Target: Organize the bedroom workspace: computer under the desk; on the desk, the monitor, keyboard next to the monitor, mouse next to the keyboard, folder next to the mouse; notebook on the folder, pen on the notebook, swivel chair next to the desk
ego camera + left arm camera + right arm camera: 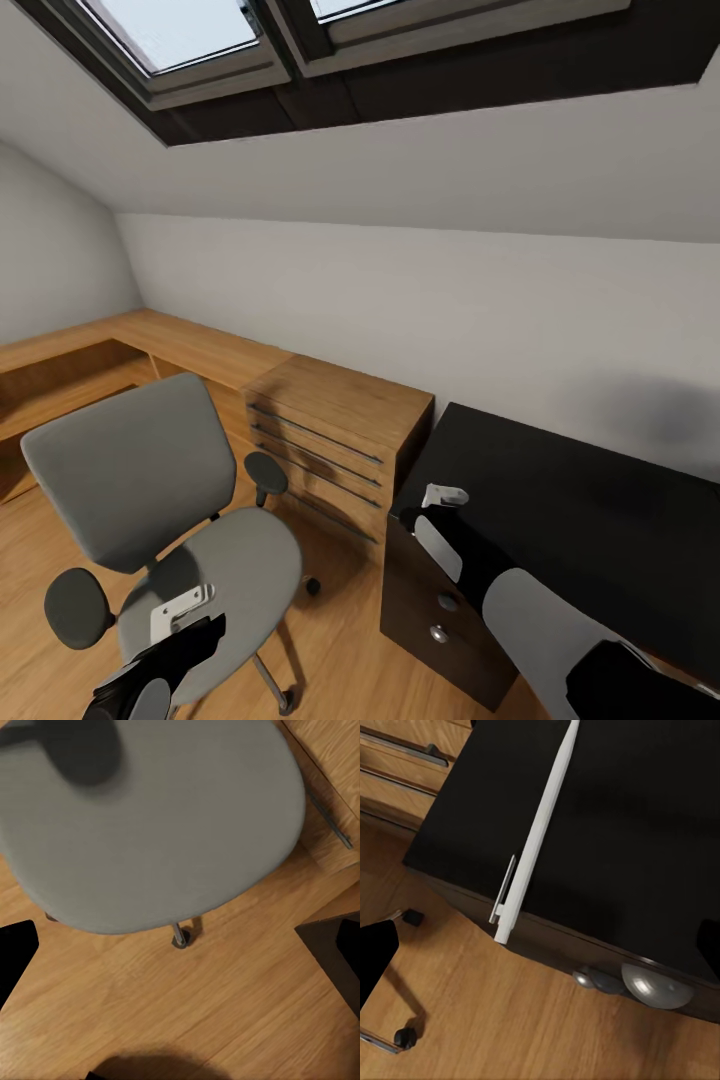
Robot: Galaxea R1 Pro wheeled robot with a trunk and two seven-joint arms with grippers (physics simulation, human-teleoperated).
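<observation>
The grey swivel chair [130, 470] stands on the wood floor at the left, turned toward me, and nothing lies on its seat [150, 817]. My left gripper [150, 665] hangs open above the front of that seat, its fingers [15, 956] apart. To the right is the black-topped desk [560, 500], with my right gripper [440, 500] open over its near left corner. In the right wrist view the white pen [536, 840] lies slantwise across that corner of the desk [622, 810]. Its clip end pokes past the edge above the drawer front, and no finger touches it.
A light-wood chest of drawers [330, 430] sits between chair and desk, against the sloped white wall. A low wooden bench [150, 340] runs along the wall to the left. The desk's dark drawer unit has round silver knobs [656, 986]. A chair caster [180, 939] rests on the floor.
</observation>
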